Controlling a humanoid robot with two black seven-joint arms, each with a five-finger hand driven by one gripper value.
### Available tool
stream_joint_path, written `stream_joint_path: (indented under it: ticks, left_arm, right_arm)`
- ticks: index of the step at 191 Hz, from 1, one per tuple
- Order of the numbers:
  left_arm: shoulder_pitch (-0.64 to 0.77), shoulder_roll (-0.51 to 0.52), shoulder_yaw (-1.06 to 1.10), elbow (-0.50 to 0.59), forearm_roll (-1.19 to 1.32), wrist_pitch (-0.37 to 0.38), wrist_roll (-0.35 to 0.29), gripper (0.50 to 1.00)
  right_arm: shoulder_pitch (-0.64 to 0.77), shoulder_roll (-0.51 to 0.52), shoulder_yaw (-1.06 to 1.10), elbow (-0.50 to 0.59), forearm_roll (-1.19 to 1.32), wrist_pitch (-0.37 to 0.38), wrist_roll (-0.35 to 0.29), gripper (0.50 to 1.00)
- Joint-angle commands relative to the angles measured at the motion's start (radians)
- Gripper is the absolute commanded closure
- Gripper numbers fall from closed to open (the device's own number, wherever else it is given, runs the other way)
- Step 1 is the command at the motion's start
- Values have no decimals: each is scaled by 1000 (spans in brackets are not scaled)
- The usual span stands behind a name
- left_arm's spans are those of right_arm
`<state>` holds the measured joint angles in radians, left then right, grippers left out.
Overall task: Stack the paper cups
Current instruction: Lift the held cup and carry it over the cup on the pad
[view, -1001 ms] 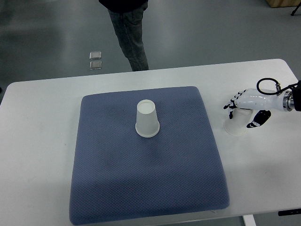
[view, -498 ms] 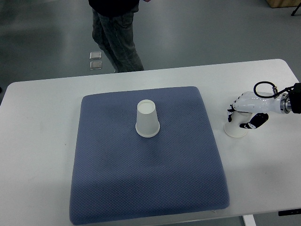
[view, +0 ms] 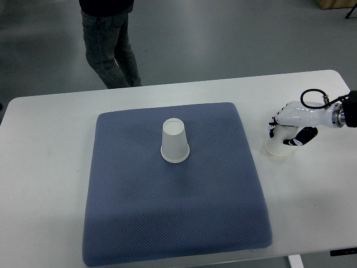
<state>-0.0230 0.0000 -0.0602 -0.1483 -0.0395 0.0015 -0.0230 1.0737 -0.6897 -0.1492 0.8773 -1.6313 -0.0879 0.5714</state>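
While the person [view: 109,42] has walked off leftward beyond the far edge of the surface [view: 50,145], the right hand [view: 290,125] has closed on the second paper cup [view: 277,146], its fingers now wrapped round the upper part. That reads as a grasp secured, so lifting looks like the next step.

The target paper cup [view: 174,140] stands upside down on the blue mat [view: 173,223], unmoved, well to the left of the held cup. Between them lies only bare mat, and the path is open. The held cup sits just right of the mat's edge, with the surface's right edge not far beyond.
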Motion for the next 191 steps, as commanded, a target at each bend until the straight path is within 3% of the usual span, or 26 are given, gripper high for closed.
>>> stream_joint_path:
  ticks: [1,54,98,149,191]
  left_arm:
    - [0,0,-1,-1,0,0,0,500]
    - [0,0,0,-1,0,0,0,500]
    - [0,0,0,-1,0,0,0,500]
    - [0,0,0,-1,0,0,0,500]
    - [0,0,0,1,1,0,0,500]
  right_arm:
    - [22,-5,-1,0,2,0,5,948]
    - [120,-39,4,38,10,50,10,948]
    - [256,-50,8,150,27,111,10,948]
    - [396,10,13,273,88,215,8,946]
    - [460,94,28,285,126,260,8,946]
